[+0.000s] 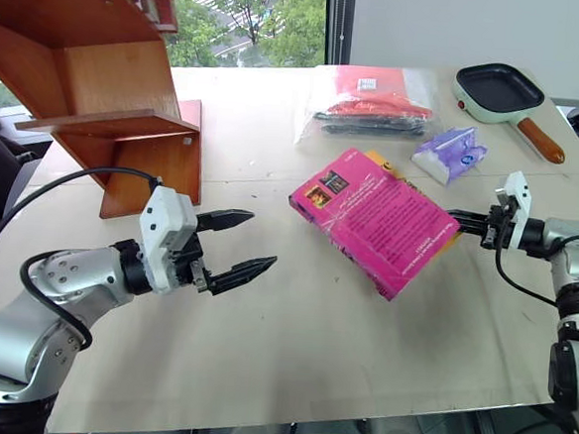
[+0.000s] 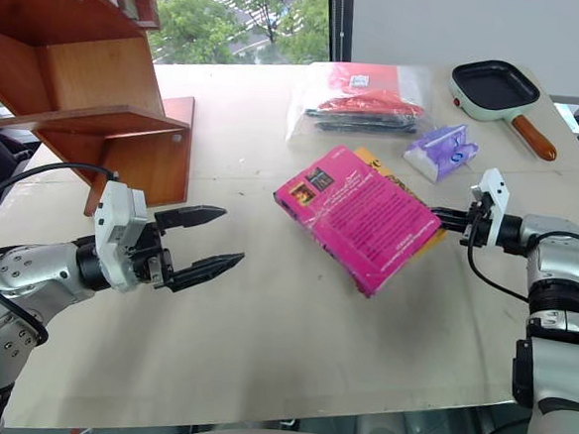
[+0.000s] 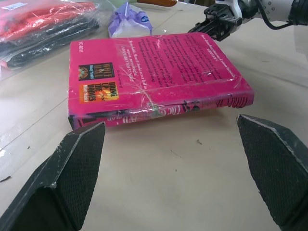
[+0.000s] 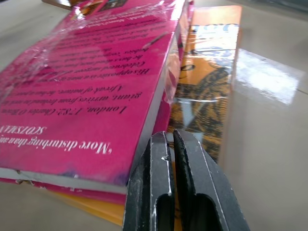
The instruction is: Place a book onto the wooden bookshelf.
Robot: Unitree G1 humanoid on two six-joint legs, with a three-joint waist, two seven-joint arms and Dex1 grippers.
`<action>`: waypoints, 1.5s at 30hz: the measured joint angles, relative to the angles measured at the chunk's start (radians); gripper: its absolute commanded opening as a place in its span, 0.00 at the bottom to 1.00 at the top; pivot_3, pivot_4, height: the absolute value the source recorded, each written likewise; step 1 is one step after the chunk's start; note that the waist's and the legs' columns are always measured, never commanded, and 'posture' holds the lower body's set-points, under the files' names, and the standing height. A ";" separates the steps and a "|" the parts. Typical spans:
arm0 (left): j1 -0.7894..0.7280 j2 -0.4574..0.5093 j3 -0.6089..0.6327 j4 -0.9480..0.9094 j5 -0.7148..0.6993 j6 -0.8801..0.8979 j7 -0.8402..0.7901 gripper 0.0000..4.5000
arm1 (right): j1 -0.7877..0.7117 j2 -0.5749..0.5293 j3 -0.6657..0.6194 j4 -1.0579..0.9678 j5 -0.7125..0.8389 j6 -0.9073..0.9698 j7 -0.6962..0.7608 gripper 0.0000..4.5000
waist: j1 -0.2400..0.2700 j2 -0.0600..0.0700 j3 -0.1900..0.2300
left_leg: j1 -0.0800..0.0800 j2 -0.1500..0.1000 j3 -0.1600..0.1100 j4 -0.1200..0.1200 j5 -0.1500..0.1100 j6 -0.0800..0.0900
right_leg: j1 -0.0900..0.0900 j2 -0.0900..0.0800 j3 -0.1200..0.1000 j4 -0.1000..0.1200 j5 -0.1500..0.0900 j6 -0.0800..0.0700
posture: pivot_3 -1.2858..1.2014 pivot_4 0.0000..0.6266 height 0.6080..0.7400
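While the left gripper [image 1: 236, 243] hovers with jaws spread wide, empty, the pink book [image 1: 374, 221] lies back cover up on a yellow book [image 4: 207, 91] mid-table, well apart from the wooden bookshelf [image 1: 100, 85]; the right gripper [image 1: 465, 223], pinched shut on nothing, sits at its edge.

The wooden bookshelf [image 1: 100, 85] is cut off by the top and left edges, so its upper boards and the books on them are mostly out of sight. The yellow book [image 4: 207, 96] lies under the pink book [image 1: 374, 220], and just a thin strip of it peeks out. The small print on the pink book's back cover is too tiny to read from the head views. The plastic bag [image 1: 367, 103] holds red and black things, but what they are is hard to tell. The table's near edge is in view near the bottom of the head views.
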 measured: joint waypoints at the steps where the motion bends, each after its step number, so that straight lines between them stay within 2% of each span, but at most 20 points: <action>1: 0.001 0.000 0.000 0.000 0.000 0.000 0.000 1.00 | 0.007 0.000 0.002 -0.016 0.003 0.011 0.000 0.01 | 0.001 0.000 0.000 | 0.000 0.000 0.000 0.000 0.000 0.000 | 0.000 0.000 0.000 0.000 0.000 0.000 | 0.52 0.24 1.00; 17: 0.014 -0.001 0.001 -0.001 -0.011 0.010 0.006 1.00 | 0.041 -0.002 0.023 -0.091 0.042 0.067 -0.015 0.01 | 0.001 0.000 0.000 | 0.000 0.000 0.000 0.002 0.000 0.000 | 0.000 0.000 0.000 0.001 0.000 0.000 | 0.52 0.24 1.00; 21: 0.022 -0.050 -0.004 -0.006 -0.061 0.076 0.078 1.00 | 0.044 -0.040 0.021 -0.062 0.041 0.018 -0.035 0.01 | 0.003 0.000 0.000 | -0.001 0.000 0.000 0.002 0.000 0.000 | 0.000 0.000 0.000 0.000 0.000 0.000 | 0.52 0.24 1.00; 23: 0.054 -0.084 -0.034 -0.021 -0.085 0.115 0.122 1.00 | 0.070 -0.084 0.013 -0.064 0.040 -0.013 -0.039 0.09 | 0.006 0.000 0.000 | -0.001 0.000 0.000 0.002 0.000 0.000 | 0.000 0.000 0.000 0.000 0.000 0.000 | 0.52 0.24 1.00; 25: 0.079 -0.178 -0.082 -0.045 -0.150 0.173 0.211 1.00 | 0.123 -0.134 -0.024 -0.090 0.049 -0.024 -0.044 0.25 | 0.010 0.000 0.000 | -0.001 0.000 0.000 0.004 -0.001 0.000 | 0.000 0.000 0.000 0.000 0.000 0.000 | 0.52 0.24 1.00; 28: 0.073 -0.286 -0.172 -0.078 -0.205 0.246 0.354 1.00 | 0.226 -0.188 -0.076 -0.226 0.105 0.026 -0.038 0.57 | 0.013 0.000 -0.001 | -0.002 0.000 -0.001 0.006 -0.001 0.000 | 0.001 0.000 0.000 0.002 0.001 0.001 | 0.52 0.24 1.00; 29: 0.075 -0.307 -0.193 -0.088 -0.213 0.263 0.385 1.00 | 0.252 -0.201 -0.086 -0.265 0.118 0.042 -0.033 0.65 | 0.015 0.000 -0.001 | -0.001 0.000 0.000 0.007 -0.001 0.000 | 0.002 0.000 0.000 0.002 0.001 0.001 | 0.52 0.24 1.00; 32: 0.012 -0.511 -0.225 -0.033 -0.331 0.351 0.658 1.00 | 0.473 -0.241 -0.188 -0.567 0.229 0.165 -0.052 0.95 | 0.030 0.002 -0.002 | 0.000 0.001 -0.002 0.008 -0.004 0.004 | 0.005 0.001 -0.001 0.003 0.001 0.001 | 0.52 0.24 1.00; 33: 0.000 -0.530 -0.224 -0.017 -0.349 0.359 0.699 1.00 | 0.498 -0.241 -0.196 -0.610 0.246 0.184 -0.058 0.98 | 0.030 0.001 -0.002 | 0.001 0.002 -0.002 0.010 -0.004 0.004 | 0.005 0.002 -0.001 0.003 0.001 0.000 | 0.52 0.24 1.00; 34: -0.030 -0.559 -0.221 0.020 -0.390 0.385 0.777 1.00 | 0.581 -0.242 -0.240 -0.723 0.287 0.232 -0.082 0.98 | 0.032 0.002 -0.002 | 0.002 0.002 -0.002 0.010 -0.004 0.004 | 0.006 0.002 -0.001 0.004 0.002 0.000 | 0.52 0.24 1.00; 36: -0.044 -0.571 -0.213 0.054 -0.425 0.410 0.837 1.00 | 0.654 -0.241 -0.272 -0.821 0.323 0.276 -0.105 0.98 | 0.031 0.002 -0.003 | 0.006 0.002 -0.002 0.010 -0.004 0.004 | 0.010 0.003 -0.001 0.005 0.002 0.000 | 0.52 0.24 1.00; 39: -0.110 -0.622 -0.203 0.175 -0.540 0.464 0.950 1.00 | 0.876 -0.220 -0.386 -1.057 0.405 0.372 -0.166 0.98 | 0.043 0.002 -0.005 | 0.006 0.002 -0.004 0.012 -0.004 0.004 | 0.012 0.003 -0.004 0.004 0.001 0.000 | 0.52 0.24 1.00; 45: -0.217 -0.687 -0.176 0.364 -0.654 0.487 1.033 1.00 | 1.042 -0.150 -0.518 -1.251 0.498 0.423 -0.266 0.98 | 0.050 -0.001 -0.008 | 0.006 0.002 -0.002 0.014 -0.004 0.004 | 0.014 0.005 -0.003 0.003 0.002 0.001 | 0.52 0.24 1.00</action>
